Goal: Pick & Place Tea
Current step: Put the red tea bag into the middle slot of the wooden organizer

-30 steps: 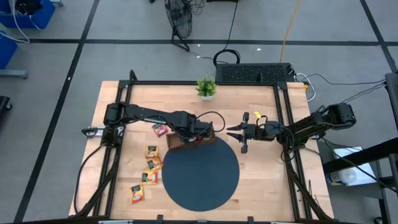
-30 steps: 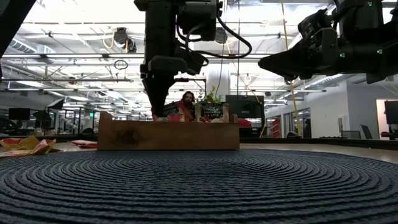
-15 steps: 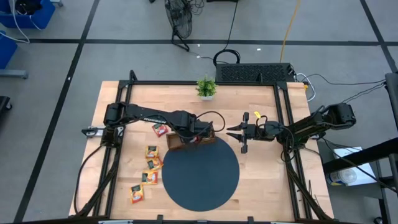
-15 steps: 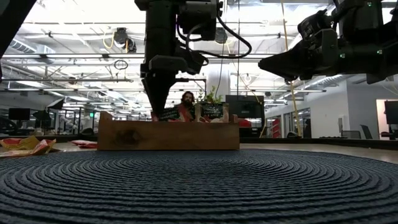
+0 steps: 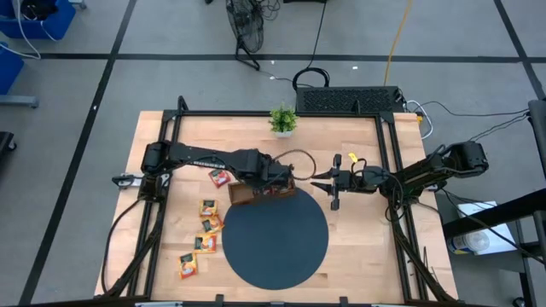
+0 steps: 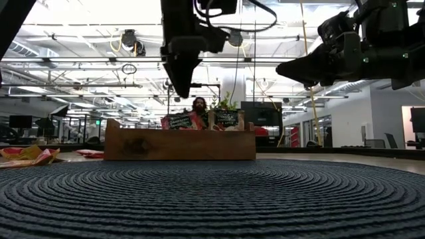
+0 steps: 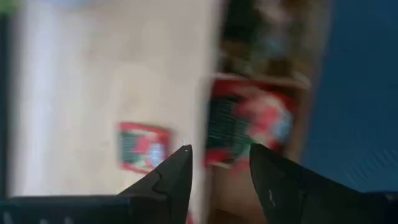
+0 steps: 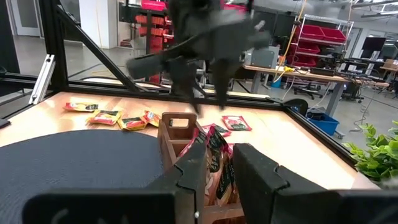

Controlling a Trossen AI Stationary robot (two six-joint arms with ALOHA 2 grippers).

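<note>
Red sachet (image 6: 178, 121) standing in the tray (image 6: 179, 144), beside other sachets. Left gripper (image 6: 182, 86) directly above, fingers (image 7: 180, 177) parted and empty. Right gripper (image 5: 317, 180) just right of the tray, off the worktop (image 5: 358, 230); fingers slightly parted. Loose sachets (image 5: 205, 226) left of the mat (image 5: 275, 239).

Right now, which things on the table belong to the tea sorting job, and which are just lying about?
Job:
- loose sachets on the wood, left of the mat
- red sachet beside the tray
- sachets in the tray
- tray
- left gripper, fingers open, above the tray

Lying about:
- mat
- plant
- right gripper, waiting right of the tray
</note>
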